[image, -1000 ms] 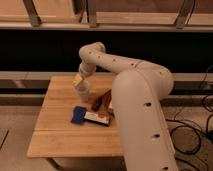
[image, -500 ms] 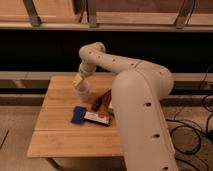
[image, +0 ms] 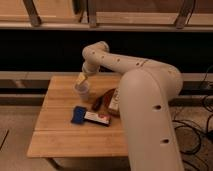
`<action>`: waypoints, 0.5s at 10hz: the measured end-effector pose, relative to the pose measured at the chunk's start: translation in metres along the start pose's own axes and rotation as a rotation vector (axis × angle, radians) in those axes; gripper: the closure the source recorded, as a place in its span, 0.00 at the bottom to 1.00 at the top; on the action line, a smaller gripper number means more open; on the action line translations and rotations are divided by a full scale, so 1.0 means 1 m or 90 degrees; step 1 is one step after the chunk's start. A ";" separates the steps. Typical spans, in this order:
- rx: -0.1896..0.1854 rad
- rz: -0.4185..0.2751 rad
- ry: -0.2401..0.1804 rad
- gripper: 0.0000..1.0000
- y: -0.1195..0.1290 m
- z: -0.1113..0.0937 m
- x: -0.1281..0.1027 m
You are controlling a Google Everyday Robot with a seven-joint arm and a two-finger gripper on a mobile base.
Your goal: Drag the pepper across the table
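The pepper is a slim dark red-brown thing lying near the middle of the light wooden table. My gripper hangs at the end of the white arm over the back of the table. It sits just above a clear cup, to the left of and behind the pepper. The gripper is open and holds nothing. The big white forearm hides the table's right side.
An orange-brown bowl with a white bottle by it lies right beside the pepper. A flat blue-and-white packet lies in front of it. Cables trail on the floor at the right. A dark shelf runs behind the table.
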 end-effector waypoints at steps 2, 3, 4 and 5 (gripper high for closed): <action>0.036 0.022 -0.016 0.20 -0.012 -0.027 0.014; 0.046 0.042 -0.027 0.20 -0.017 -0.038 0.022; 0.044 0.090 -0.046 0.20 -0.021 -0.048 0.036; 0.032 0.141 -0.060 0.20 -0.025 -0.048 0.051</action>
